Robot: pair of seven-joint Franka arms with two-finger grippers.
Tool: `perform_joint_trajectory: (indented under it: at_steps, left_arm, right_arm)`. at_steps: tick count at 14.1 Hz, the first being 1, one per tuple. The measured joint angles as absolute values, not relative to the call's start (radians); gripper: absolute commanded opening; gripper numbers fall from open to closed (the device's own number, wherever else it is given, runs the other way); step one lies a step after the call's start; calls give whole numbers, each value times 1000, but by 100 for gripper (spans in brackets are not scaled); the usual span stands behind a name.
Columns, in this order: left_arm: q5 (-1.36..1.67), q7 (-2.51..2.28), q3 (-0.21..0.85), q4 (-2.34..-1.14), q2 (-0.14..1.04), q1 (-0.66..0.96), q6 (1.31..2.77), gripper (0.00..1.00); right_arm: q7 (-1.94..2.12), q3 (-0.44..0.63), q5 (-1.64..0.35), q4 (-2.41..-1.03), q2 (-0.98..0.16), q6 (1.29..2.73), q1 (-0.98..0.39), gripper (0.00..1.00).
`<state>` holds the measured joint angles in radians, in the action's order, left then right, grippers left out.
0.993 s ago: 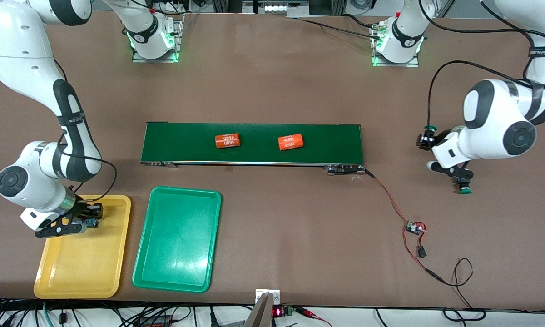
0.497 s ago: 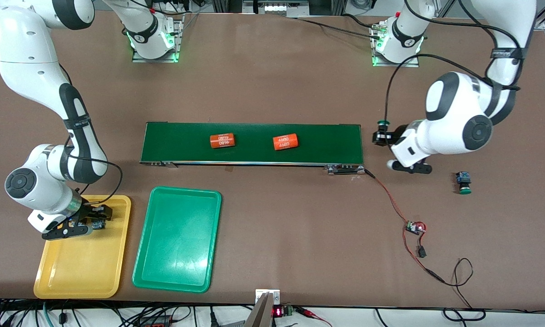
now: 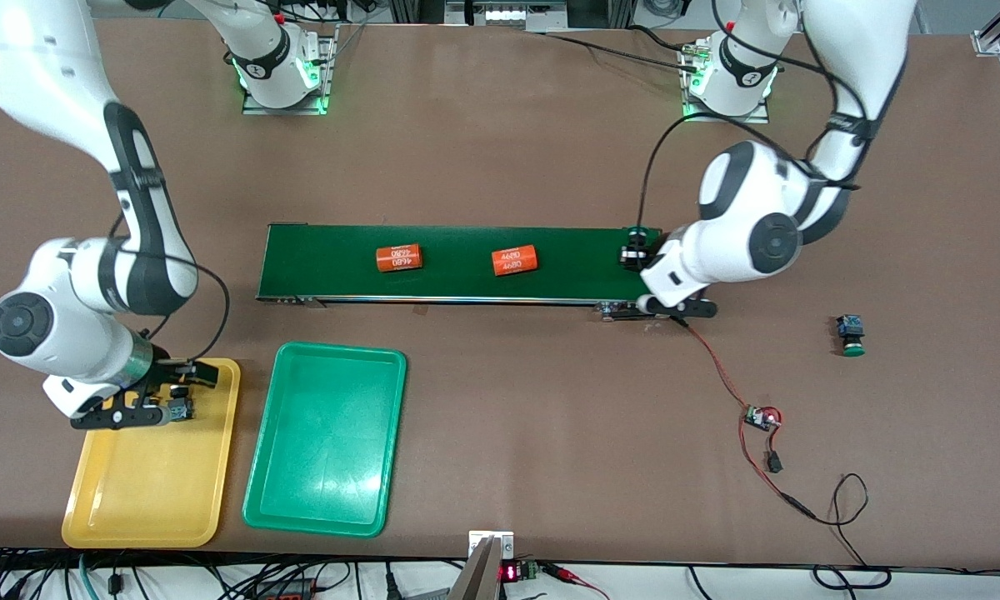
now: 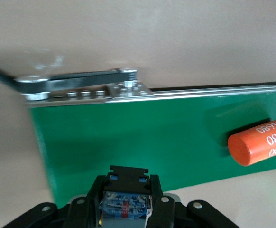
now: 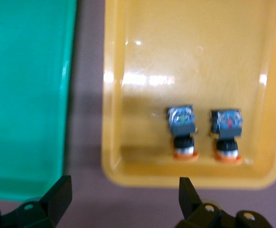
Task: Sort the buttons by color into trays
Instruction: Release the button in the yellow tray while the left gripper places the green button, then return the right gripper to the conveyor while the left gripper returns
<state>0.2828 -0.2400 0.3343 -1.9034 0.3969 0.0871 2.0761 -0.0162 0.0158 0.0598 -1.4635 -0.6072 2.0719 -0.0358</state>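
Two yellow-capped buttons lie side by side in the yellow tray, at its end toward the conveyor. My right gripper hangs open over that end with nothing between its fingers. The green tray beside it holds nothing. My left gripper is shut on a green-capped button over the conveyor's end toward the left arm. Another green-capped button lies on the table toward the left arm's end.
Two orange cylinders with white print lie on the long dark-green conveyor belt. A red-and-black wire with a small circuit board runs from the conveyor's end toward the front camera.
My right gripper opened, let go of a yellow-capped button in the yellow tray and rose. My left arm carried the green-capped button to the conveyor's end. The cylinders drifted toward the right arm's end.
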Motion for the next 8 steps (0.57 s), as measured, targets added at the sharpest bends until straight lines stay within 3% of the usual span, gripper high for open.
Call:
perform_joint_trajectory:
  at_steps: [1, 2, 3, 8]
  left_arm:
    - [283, -243, 335, -1908, 414, 95, 2105, 18]
    - [283, -243, 336, -1913, 431, 98, 2129, 29]
    - [283, -243, 336, -1918, 457, 99, 2151, 98]
    - [283, -243, 336, -1921, 464, 99, 2155, 100]
  right_arm:
    - [-44, 16, 60, -1475, -562, 2016, -49, 100]
    - [-63, 15, 59, -1504, -512, 1986, -59, 100]
    - [-86, 8, 33, -1601, -410, 1973, -68, 100]
    - [-158, -60, -4, -1867, -176, 1976, -81, 100]
